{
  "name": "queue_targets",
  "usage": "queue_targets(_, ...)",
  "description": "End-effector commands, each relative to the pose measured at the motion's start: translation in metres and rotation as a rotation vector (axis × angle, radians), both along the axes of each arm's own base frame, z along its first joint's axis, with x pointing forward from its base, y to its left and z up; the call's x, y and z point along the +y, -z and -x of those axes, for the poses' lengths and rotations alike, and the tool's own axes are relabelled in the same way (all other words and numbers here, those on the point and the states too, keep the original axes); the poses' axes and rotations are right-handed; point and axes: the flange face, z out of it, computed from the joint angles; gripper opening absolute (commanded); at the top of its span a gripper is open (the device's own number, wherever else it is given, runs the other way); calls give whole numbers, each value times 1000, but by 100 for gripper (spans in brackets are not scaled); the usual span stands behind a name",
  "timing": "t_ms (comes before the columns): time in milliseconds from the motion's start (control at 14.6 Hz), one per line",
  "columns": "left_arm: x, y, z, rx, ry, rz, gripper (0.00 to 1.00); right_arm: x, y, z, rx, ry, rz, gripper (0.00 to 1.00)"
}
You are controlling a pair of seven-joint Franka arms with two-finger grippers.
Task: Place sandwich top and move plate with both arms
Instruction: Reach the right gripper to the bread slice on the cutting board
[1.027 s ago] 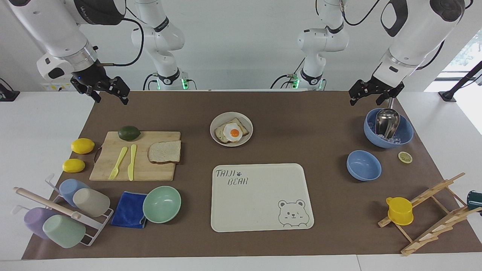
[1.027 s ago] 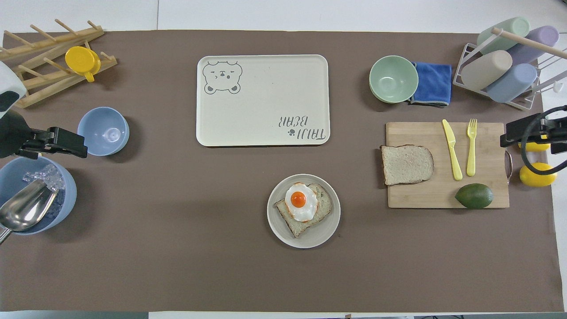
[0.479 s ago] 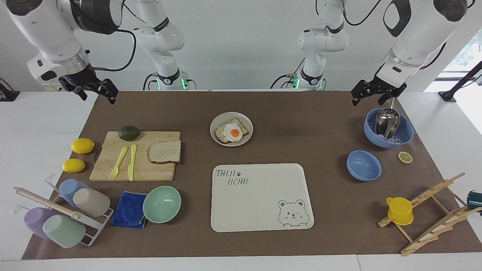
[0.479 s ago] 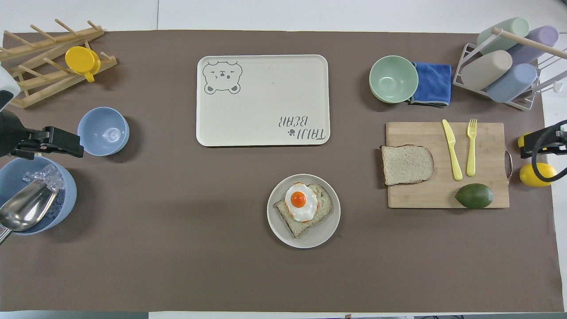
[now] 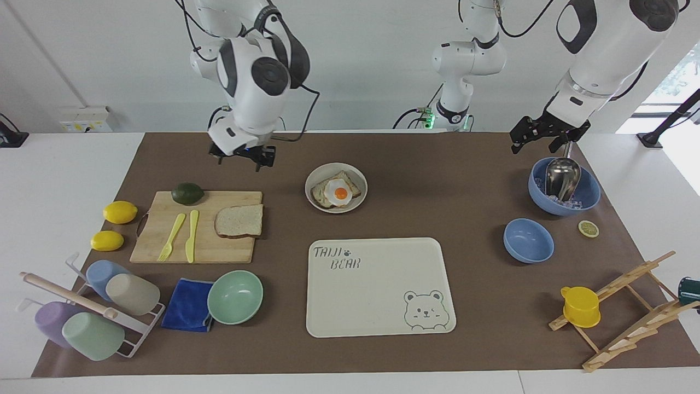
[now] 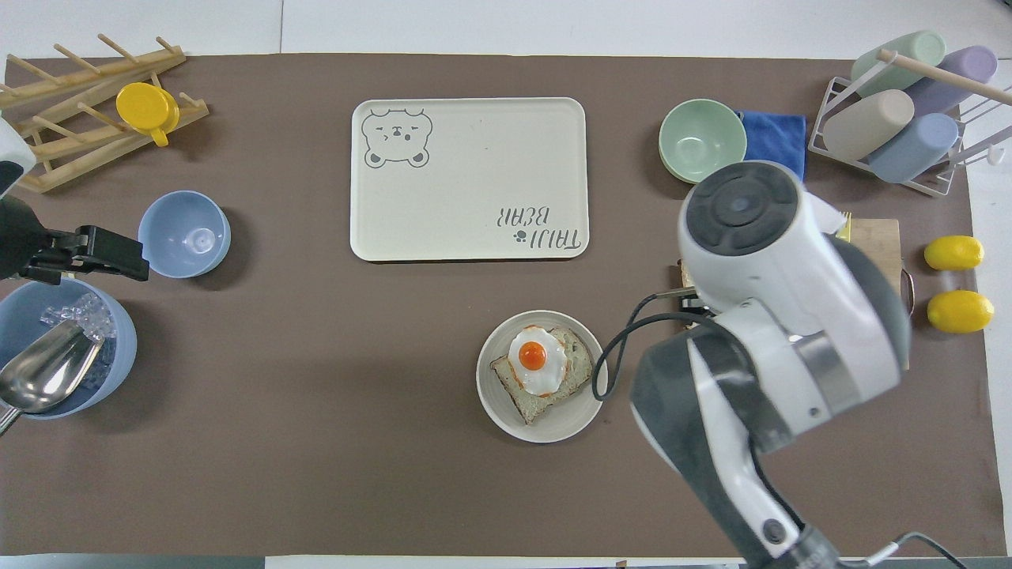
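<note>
The sandwich top (image 5: 239,220), a plain bread slice, lies on the plate-side end of a wooden cutting board (image 5: 164,241). In the overhead view my right arm covers it. The plate (image 5: 314,179) (image 6: 494,405) sits mid-table nearer the robots than the bear tray and holds bread with a fried egg (image 5: 340,192). My right gripper (image 5: 243,157) hangs open and empty in the air over the board's bread end, well above the slice. My left gripper (image 5: 538,141) (image 6: 126,257) waits open and empty over the rim of the ice bowl (image 5: 588,191).
An avocado (image 5: 187,193), yellow fork and knife (image 5: 191,235) share the board. Two lemons (image 5: 120,212), a cup rack (image 5: 93,312), blue cloth and green bowl (image 5: 235,296) lie around it. The bear tray (image 5: 377,295), a small blue bowl (image 5: 528,239), lemon slice and wooden rack (image 5: 629,312) fill the remainder.
My right arm has swung in from the table's end to over the cutting board, and now covers the slice in the overhead view. The left gripper has barely moved.
</note>
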Motion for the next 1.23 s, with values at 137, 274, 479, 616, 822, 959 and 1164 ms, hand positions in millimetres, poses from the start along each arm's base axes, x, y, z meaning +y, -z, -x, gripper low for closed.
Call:
queue_targets(137, 3, -3, -1, -7, 5, -8, 100, 15, 59, -21, -56, 38, 21, 100)
queue_targets(274, 3, -2, -1, -7, 6, -8, 100, 19, 65, -28, -90, 20, -9, 100)
queue_targets(479, 3, -2, -1, -7, 0, -8, 100, 24, 79, -27, -102, -12, 10, 100)
queue_targets(616, 3, -2, -2, -12, 0, -8, 100, 32, 91, -21, -96, -31, 11, 100)
queue_targets(822, 3, -2, -3, -20, -2, -7, 100, 41, 126, 1, -116, -86, 111, 100)
queue_targets(959, 3, -2, -3, -19, -2, -6, 100, 47, 147, 17, -130, -98, 126, 100)
queue_targets(1164, 3, -2, -3, -21, -2, -2, 100, 34, 158, 17, -139, -151, 182, 100)
